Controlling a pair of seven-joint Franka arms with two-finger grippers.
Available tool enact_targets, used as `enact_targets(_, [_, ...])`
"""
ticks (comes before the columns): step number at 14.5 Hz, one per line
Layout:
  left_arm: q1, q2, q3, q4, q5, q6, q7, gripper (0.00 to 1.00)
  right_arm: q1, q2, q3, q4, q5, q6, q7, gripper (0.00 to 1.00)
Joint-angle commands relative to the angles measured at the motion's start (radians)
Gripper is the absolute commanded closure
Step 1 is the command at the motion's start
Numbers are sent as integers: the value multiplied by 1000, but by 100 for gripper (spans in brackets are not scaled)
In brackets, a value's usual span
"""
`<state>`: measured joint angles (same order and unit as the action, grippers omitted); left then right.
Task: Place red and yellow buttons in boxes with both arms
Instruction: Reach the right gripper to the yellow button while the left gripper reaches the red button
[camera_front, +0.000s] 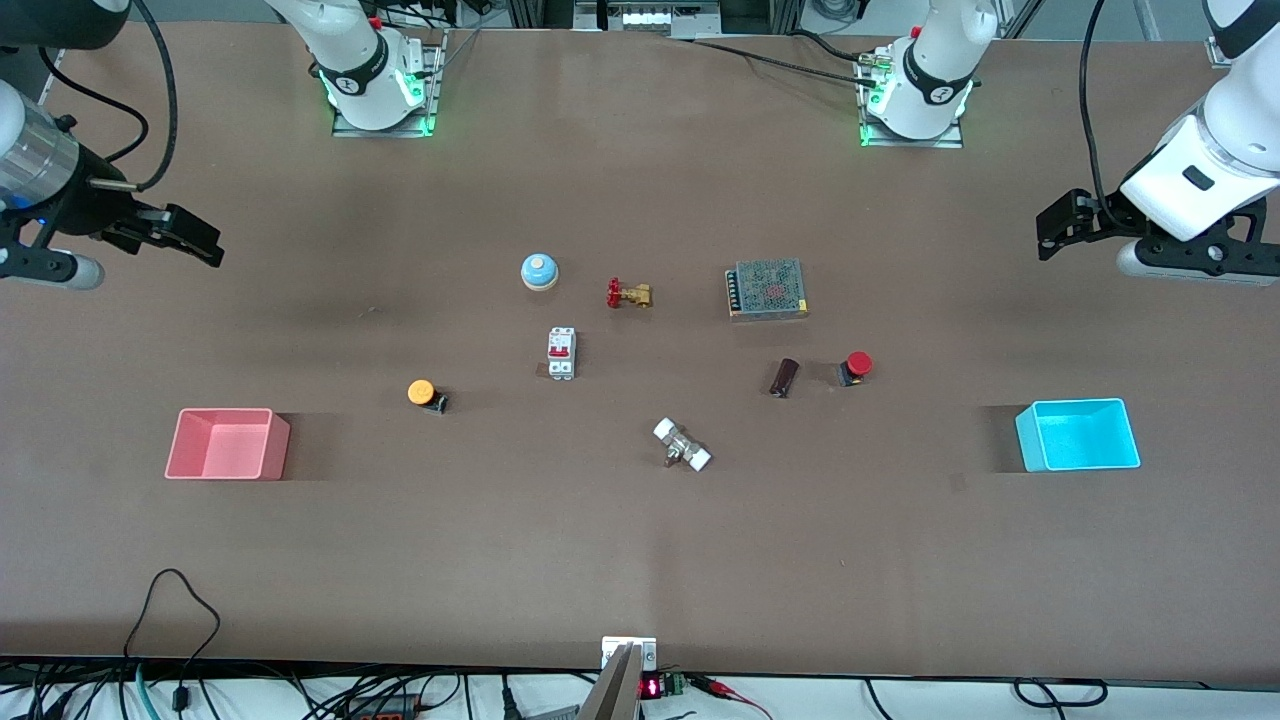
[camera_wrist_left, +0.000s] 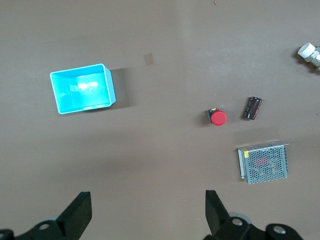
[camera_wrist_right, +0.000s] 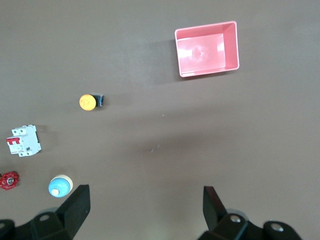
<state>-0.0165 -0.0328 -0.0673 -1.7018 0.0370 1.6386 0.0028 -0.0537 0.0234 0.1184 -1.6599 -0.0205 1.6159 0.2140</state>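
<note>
Evidently nothing of the task is done yet: both buttons lie loose on the brown desk (camera_front: 640, 560) and both boxes are empty. The small push button with the orange-yellow mushroom cap (camera_front: 424, 393) lies tipped on its side near the pink rectangular plastic box (camera_front: 228, 444), a little farther from the front camera than that box and toward the middle of the desk. The matching push button with the red cap (camera_front: 855, 367), also on its side, lies just beside a short dark cylinder (camera_front: 785, 377), well apart from the cyan rectangular plastic box (camera_front: 1078, 435) at the left arm's end.

The left pincer (camera_front: 1062, 228) hangs in the air over bare desk at its own end, fingers spread wide and gripping nothing. The right pincer (camera_front: 190, 237) hangs likewise over its end, released and empty.

By my judgement the whole job remains: each arm must reach inward, pick up the button on its side of the desk, and drop it in the box at that end.
</note>
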Motion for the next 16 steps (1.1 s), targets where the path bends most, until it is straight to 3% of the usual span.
enact_targets(1, [-3, 2, -5, -6, -3, -8, 6, 0, 0, 32, 4, -7, 13, -4, -10, 0])
enact_targets(6, [-8, 89, -62, 42, 1, -8, -1, 0, 28, 98, 7, -93, 14, 171, 5, 0])
enact_targets(10, [-16, 261, -63, 158, -12, -10, -84, 0, 69, 162, 9, -159, 7, 320, 99, 0])
enact_targets(13, [-85, 347, -60, 154, 3, 26, -213, 0, 100, 231, 9, -161, -1, 340, 102, 0])
enact_targets(16, [-91, 416, -62, 122, 3, 111, -302, 0, 138, 268, 9, -199, -3, 447, 120, 0])
